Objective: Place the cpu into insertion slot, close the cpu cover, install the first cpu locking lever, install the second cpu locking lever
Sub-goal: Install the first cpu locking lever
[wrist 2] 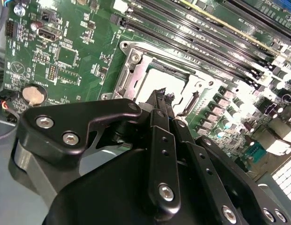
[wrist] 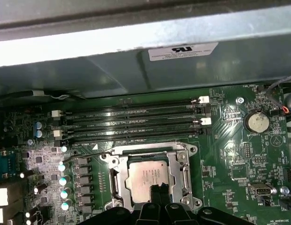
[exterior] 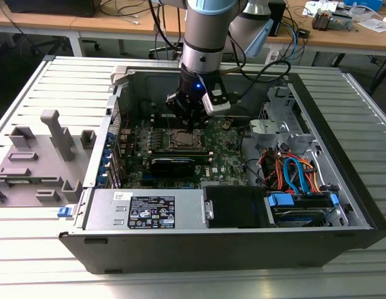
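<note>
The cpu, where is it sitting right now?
The cpu lies in the insertion slot on the green motherboard, beside the memory slots, with the gripper at its edge.

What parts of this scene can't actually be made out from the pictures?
- Near edge of the cpu and cpu cover: hidden by the end effector in the first wrist view.
- Whether the locking levers are latched: too fine to tell in both wrist views.
- Insertion slot in the exterior view: too small, partly behind the end effector.
</note>
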Robot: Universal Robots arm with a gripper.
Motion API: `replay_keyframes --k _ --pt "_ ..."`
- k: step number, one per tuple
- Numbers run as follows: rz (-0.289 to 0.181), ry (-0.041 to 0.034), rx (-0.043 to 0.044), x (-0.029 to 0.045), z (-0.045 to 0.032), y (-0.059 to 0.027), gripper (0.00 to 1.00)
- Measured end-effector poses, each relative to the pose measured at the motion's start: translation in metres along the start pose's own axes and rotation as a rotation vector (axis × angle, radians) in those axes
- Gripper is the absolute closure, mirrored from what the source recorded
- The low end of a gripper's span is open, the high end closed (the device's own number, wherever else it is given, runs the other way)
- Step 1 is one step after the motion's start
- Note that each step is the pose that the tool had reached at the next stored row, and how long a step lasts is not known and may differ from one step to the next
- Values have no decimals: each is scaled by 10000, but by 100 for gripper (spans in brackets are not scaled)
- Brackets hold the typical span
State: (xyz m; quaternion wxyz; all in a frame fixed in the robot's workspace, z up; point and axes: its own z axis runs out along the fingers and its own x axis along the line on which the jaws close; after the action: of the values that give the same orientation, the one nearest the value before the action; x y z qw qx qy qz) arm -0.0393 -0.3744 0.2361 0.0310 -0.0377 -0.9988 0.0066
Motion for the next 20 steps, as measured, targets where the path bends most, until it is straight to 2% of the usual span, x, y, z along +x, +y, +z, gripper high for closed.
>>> replay_keyframes --k 2,3,7,14,20 --pt "-127 9 -124 0 0 0 89" --pt "-201 9 -142 0 0 0 89" --pt "-776 6 -110 0 0 -1 89" --pt "-1252 2 -96 0 0 0 89" --pt "-1275 3 -96 1 -10 -1 89"
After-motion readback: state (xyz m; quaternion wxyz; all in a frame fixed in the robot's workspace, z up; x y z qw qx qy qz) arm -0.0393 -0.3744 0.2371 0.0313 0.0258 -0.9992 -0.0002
